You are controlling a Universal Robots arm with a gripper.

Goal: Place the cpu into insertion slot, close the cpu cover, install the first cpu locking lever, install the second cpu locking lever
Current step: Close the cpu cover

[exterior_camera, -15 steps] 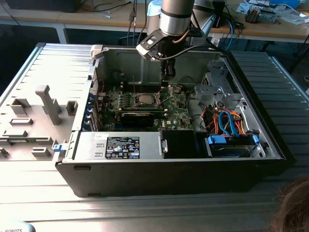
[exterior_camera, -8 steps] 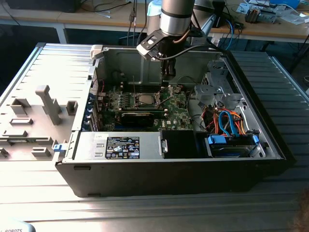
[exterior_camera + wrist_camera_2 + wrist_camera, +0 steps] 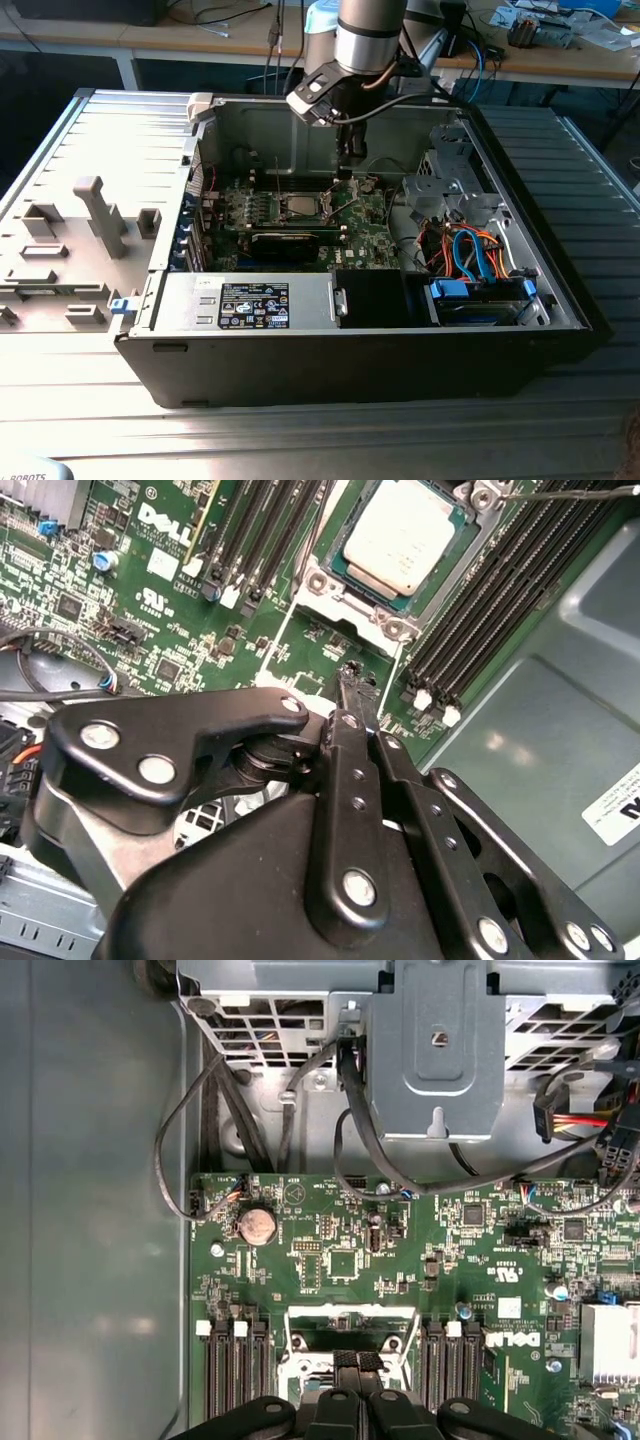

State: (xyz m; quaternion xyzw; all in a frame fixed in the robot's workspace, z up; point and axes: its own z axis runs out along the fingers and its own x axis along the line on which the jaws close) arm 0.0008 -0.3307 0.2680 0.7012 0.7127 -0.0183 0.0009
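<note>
The chip (image 3: 405,535) already lies in the socket (image 3: 355,605); the gripper (image 3: 350,675), jaws pressed together on nothing, hangs just beside that socket over the board (image 3: 130,590); closing and latching appear left to do.

Black PC case (image 3: 350,372) open on slatted metal table (image 3: 570,420). Orange/blue cables (image 3: 468,252) at exterior view's right. 1 coin cell (image 3: 257,1226) on green motherboard (image 3: 340,1222).

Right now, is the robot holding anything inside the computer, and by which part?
Nothing, it seems. The end effector is shut with nothing between its fingertips, close beside the socket where the silver chip sits.
</note>
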